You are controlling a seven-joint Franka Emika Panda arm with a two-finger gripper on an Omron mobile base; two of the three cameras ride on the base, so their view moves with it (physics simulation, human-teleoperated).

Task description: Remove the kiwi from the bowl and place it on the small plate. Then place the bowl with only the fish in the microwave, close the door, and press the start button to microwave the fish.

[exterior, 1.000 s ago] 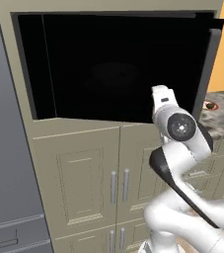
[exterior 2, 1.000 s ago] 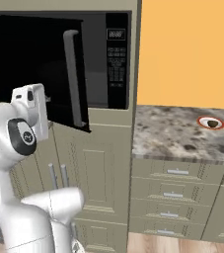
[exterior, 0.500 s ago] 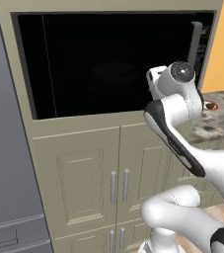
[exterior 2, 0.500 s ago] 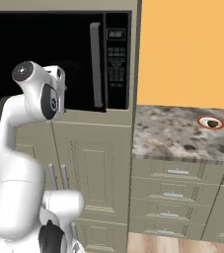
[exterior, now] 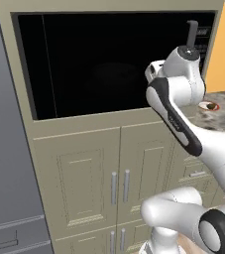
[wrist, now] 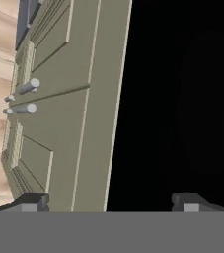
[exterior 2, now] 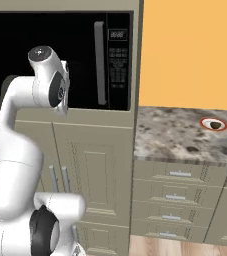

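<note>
The gripper [wrist: 111, 201] is standing wide open and carrying nothing, its two dark fingertips [wrist: 32, 201] sitting at the bottom of the hand view against the black door [exterior 2: 45, 50]. The door is looking shut on the microwave [exterior: 114, 64]. The coming press, I reckon, is turning on the button panel [exterior 2: 118, 62]: in the right base view it is lying right of the hand, past the upright grey bar handle [exterior 2: 100, 62]. The kiwi [exterior 2: 215, 124] is sitting on the small plate [exterior 2: 205, 120] at mid right.
</note>
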